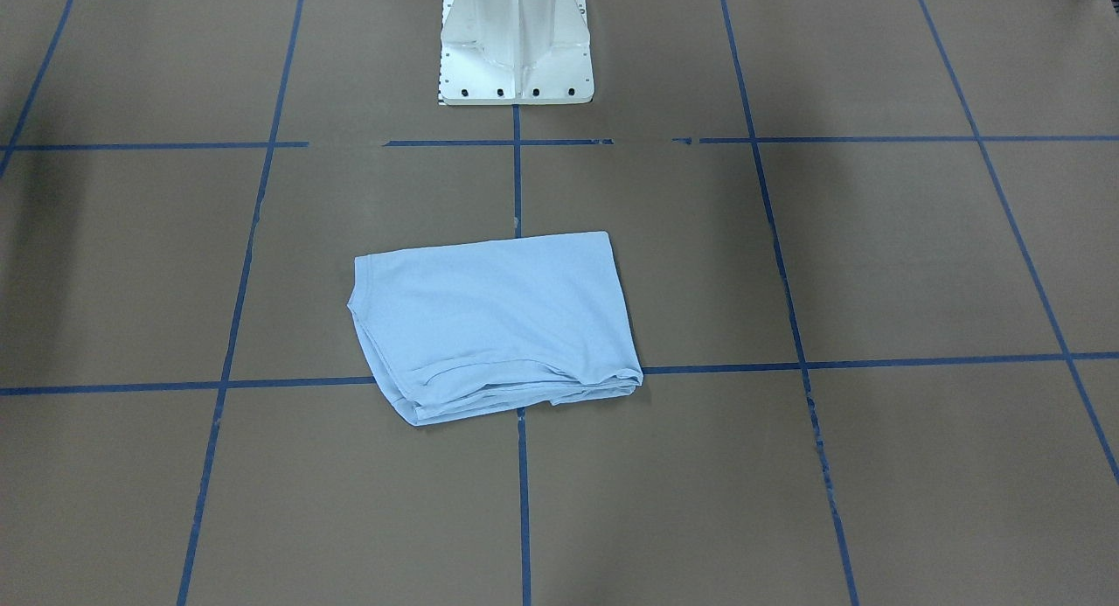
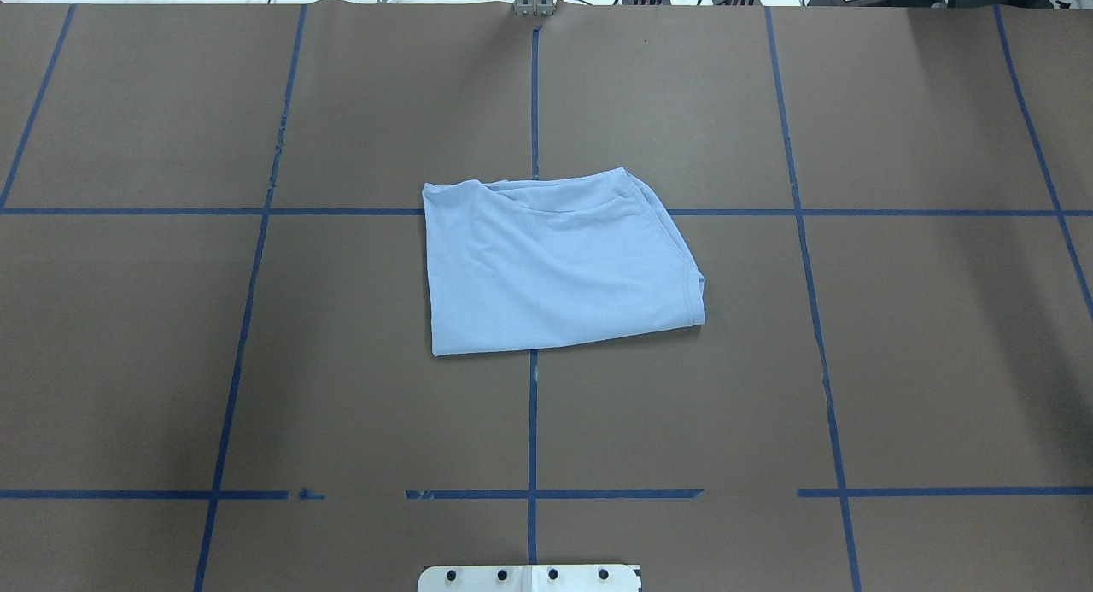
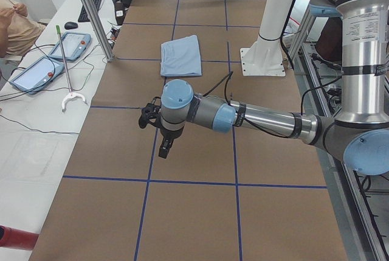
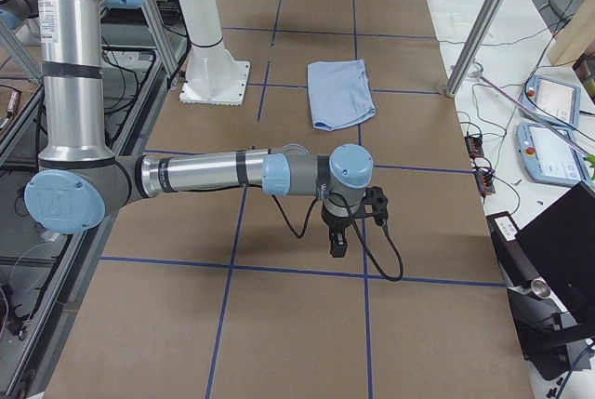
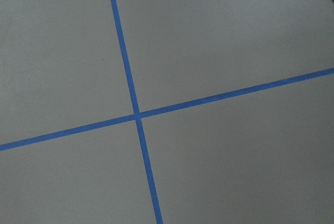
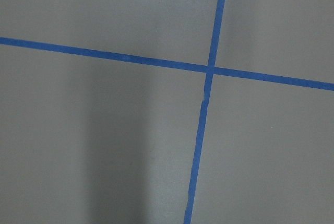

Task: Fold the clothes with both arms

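1. Left claw [image 3: 165,151] and right claw [image 4: 337,245] hang over the bench [image 2: 341,361] out at its ends, well apart from the shirt [image 2: 555,267]. Open or closed? Can't tell from here.
2. Shirt sits folded mid-bench, over crossing tape [image 2: 534,105].
3. It's light, floppy stuff, so I'd pinch all layers at the corners or they'll slide apart. The far edge shows loose stacked layers.

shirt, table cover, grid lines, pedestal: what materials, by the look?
T-shirt: thin soft knit, matte; it drapes in soft creases, stitched hem. Likely cotton or blend.
Table cover: brown matte paper or card, probably; flat, no sheen.
Grid lines: blue tape, seemingly; torn, patchy gaps.
Pedestal: white painted metal, probably; glossy, bolted flange.
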